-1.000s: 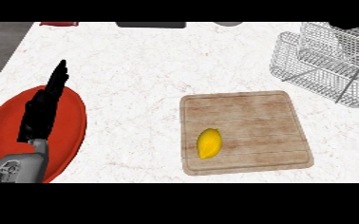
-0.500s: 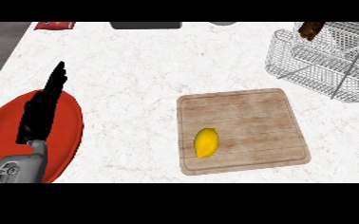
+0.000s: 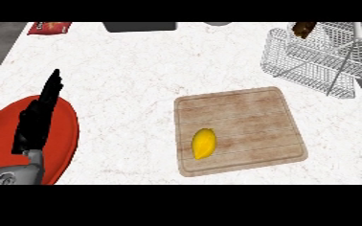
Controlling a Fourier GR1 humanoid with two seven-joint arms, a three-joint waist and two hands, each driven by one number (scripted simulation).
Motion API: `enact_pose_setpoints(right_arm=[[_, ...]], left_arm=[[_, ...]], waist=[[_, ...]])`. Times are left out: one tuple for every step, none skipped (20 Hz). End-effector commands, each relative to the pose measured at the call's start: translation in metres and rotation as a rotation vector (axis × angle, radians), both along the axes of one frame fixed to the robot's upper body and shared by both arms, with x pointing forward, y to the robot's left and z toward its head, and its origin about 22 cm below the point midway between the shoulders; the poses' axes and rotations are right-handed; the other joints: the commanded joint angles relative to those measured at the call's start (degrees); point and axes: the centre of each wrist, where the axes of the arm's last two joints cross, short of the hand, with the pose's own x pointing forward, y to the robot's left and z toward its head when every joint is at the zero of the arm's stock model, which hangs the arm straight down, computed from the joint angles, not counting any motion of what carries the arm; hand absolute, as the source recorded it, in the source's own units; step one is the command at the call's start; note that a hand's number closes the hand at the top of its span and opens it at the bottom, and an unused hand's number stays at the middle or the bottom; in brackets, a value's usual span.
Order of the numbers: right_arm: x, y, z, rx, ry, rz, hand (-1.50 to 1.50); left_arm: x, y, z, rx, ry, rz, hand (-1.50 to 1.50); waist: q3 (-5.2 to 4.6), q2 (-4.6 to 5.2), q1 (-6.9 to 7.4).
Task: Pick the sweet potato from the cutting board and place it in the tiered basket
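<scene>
Where white marble counter (image 3: 141, 72) spreads, wooden cutting board (image 3: 244, 119), wire basket (image 3: 311, 60)

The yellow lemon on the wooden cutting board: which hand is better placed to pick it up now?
Probably the left. The left hand, fingers straight, shows above the red plate, left of the wooden cutting board that holds the yellow lemon. The right hand is not in view.

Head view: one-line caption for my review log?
Lemon lies on the cutting board; tiered basket at upper right; left hand open over a red plate.
</scene>
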Motion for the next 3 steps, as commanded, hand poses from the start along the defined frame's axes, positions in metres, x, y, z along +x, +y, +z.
enact_pose_setpoints(right_arm=[[-0.06,-0.02,-0.014,0.013,-0.05,0.025,-1.5],[-0.072,-0.023,-0.019,0.024,-0.075,0.03,-1.5],[-0.086,-0.019,-0.013,0.019,-0.075,0.036,-1.5]], left_arm=[[0.005,-0.002,0.008,0.012,-0.009,0.007,0.0],[-0.001,-0.01,-0.002,0.008,-0.009,-0.001,0.0],[0.003,0.003,-0.003,0.007,-0.012,0.0,0.0]], waist=[[0.06,0.01,-0.7],[0.06,0.15,-0.12],[0.0,0.13,-0.49]])
